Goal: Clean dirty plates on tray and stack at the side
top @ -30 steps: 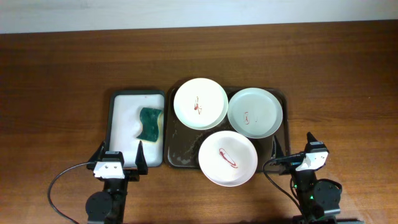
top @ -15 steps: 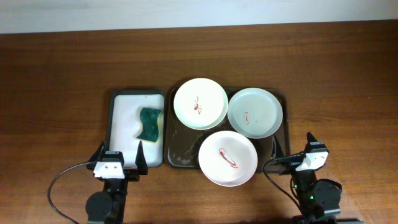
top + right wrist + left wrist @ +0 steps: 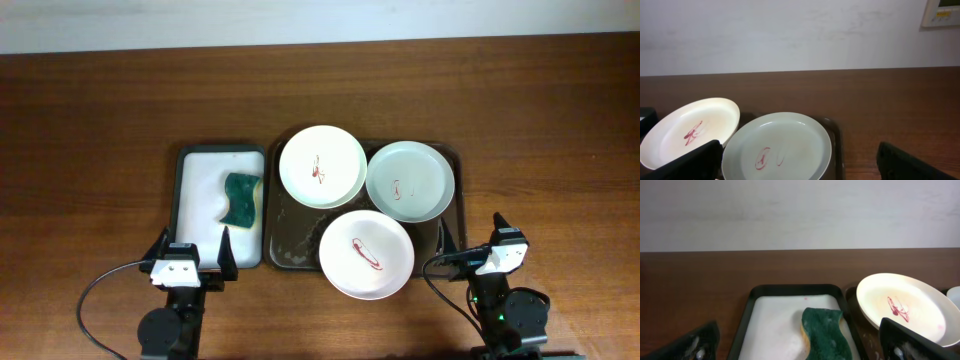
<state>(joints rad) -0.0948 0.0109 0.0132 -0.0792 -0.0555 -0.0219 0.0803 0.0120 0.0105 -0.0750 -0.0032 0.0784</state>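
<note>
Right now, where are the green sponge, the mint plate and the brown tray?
green sponge [image 3: 241,199]: overhead view, middle of its top face.
mint plate [image 3: 411,181]: overhead view, centre of the dish.
brown tray [image 3: 290,238]: overhead view, bare wet floor between the white plates.

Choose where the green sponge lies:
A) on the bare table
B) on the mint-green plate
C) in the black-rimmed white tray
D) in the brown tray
C: the sponge lies inside the black-rimmed white tray, which sits left of the brown tray.

Close-packed plates; one bare tray corner
</note>
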